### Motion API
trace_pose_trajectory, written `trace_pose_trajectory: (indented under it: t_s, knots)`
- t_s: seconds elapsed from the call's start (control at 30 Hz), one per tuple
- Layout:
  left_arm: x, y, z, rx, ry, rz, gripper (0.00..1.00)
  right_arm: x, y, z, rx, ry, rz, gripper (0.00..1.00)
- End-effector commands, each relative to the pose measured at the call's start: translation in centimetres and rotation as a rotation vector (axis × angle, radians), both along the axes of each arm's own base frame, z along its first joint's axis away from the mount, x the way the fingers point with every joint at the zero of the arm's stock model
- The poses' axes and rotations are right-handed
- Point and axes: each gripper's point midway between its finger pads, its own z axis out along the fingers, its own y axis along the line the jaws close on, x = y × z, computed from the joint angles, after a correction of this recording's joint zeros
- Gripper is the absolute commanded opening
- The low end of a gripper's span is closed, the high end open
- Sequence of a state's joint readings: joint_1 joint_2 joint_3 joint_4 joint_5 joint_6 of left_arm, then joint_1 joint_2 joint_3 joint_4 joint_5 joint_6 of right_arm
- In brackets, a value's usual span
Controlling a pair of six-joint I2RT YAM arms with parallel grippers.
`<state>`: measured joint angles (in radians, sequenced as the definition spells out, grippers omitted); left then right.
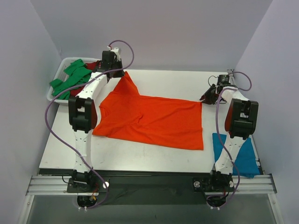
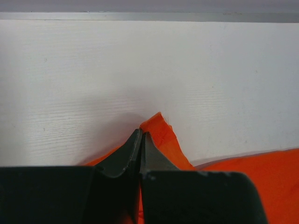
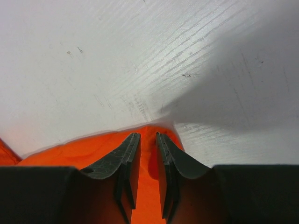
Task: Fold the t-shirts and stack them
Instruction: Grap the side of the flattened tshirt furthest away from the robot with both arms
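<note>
Only the top view showed you the whole orange t-shirt (image 1: 154, 119), spread btwn both grippers, w/ the teal t-shirt (image 1: 246, 158) back by the R arm's base. Wrist views: left gripper (image 2: 141, 135) was clamped tight on 1 raised corner; right gripper (image 3: 147, 136) had jaws a slit apart, straddling the shirt's edge.

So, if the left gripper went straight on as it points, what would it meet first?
Past the bright orange cloth t-shirt it pinches, the left gripper probably meets the grey wall behind the table; depth is unclear.
</note>
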<state>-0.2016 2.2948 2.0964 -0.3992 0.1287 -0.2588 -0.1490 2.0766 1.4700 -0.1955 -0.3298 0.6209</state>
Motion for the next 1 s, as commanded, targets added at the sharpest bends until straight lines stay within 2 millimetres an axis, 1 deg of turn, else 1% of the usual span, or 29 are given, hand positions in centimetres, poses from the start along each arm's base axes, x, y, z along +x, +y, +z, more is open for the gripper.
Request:
trace_pose_trajectory:
  t_s: [0.0,0.17,0.33,0.5,0.77,0.83,0.9,0.97]
  knots:
    - [1.1,0.0,3.0,-0.030,-0.083,0.000,0.02,-0.4,0.3,-0.6,0.003,0.035,0.006,0.22]
    - [1.1,0.0,2.9,-0.029,-0.083,0.000,0.02,-0.6,0.4,-0.8,0.007,0.043,0.006,0.21]
    - [1.1,-0.2,2.9,-0.034,-0.082,-0.004,0.02,-1.5,0.3,-1.0,0.001,0.058,-0.001,0.22]
    - [1.1,-0.2,2.7,-0.035,-0.080,-0.003,0.02,-1.8,0.3,-1.4,0.003,0.070,-0.001,0.22]
    - [1.1,-0.3,2.8,-0.036,-0.081,-0.005,0.02,-1.5,0.3,-1.2,0.003,0.063,-0.003,0.22]
    - [1.2,-0.3,2.9,-0.038,-0.084,-0.004,0.02,-1.1,0.5,-0.9,0.013,0.054,0.000,0.22]
    - [1.2,-0.3,3.1,-0.039,-0.087,-0.005,0.02,-0.8,0.6,-1.0,0.021,0.051,0.001,0.21]
    - [1.1,-0.3,3.1,-0.040,-0.086,-0.004,0.02,-0.5,0.6,-0.9,0.028,0.046,0.001,0.17]
